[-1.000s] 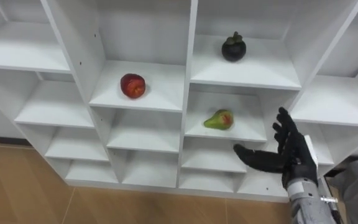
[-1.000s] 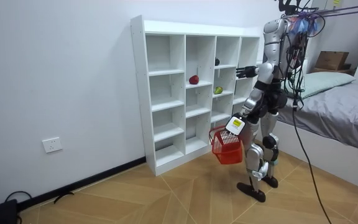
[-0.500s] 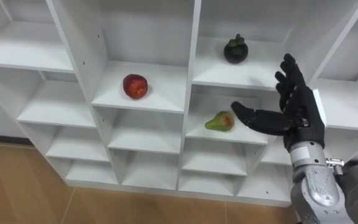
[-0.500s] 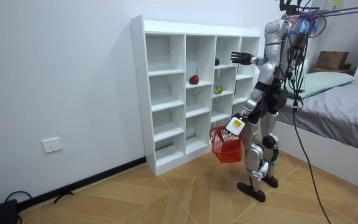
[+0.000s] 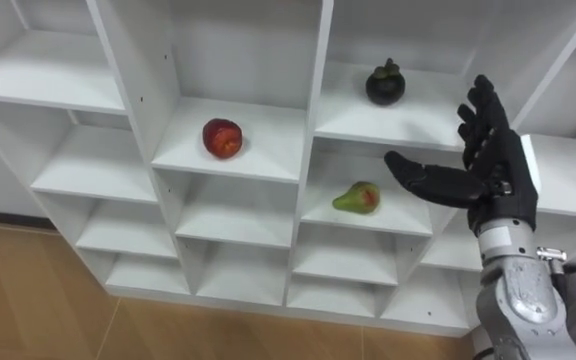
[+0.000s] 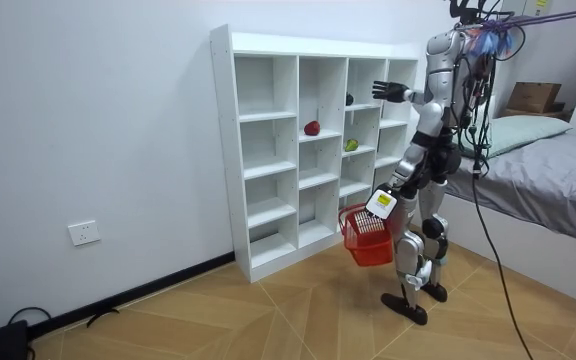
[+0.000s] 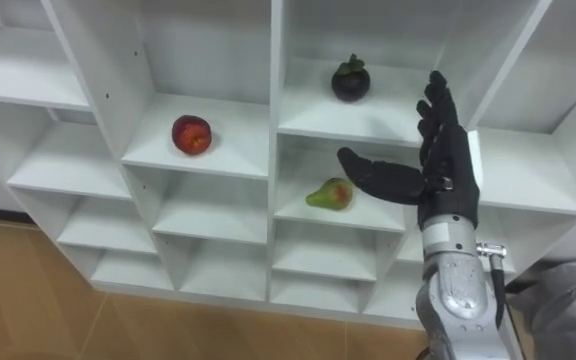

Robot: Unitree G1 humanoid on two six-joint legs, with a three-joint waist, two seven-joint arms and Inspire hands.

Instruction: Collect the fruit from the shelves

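Note:
The white closet (image 5: 313, 120) of open cubbies holds three fruits. A dark mangosteen (image 5: 385, 84) sits on an upper shelf, a red apple (image 5: 222, 138) one cubby left and lower, and a green pear (image 5: 357, 198) below the mangosteen. My right hand (image 5: 488, 170) is raised in front of the shelves, open, thumb pointing left, just right of the mangosteen and above the pear, touching nothing. In the room view my left hand (image 6: 380, 203) hangs low and is shut on the handle of a red basket (image 6: 367, 233).
I stand close to the closet's right half on a wooden floor (image 6: 298, 320). A bed (image 6: 543, 170) lies behind me at the room view's right. The other cubbies hold nothing.
My right hand rose from the level of the pear's shelf to the mangosteen's shelf, staying open. The eye views shifted slightly as the head moved.

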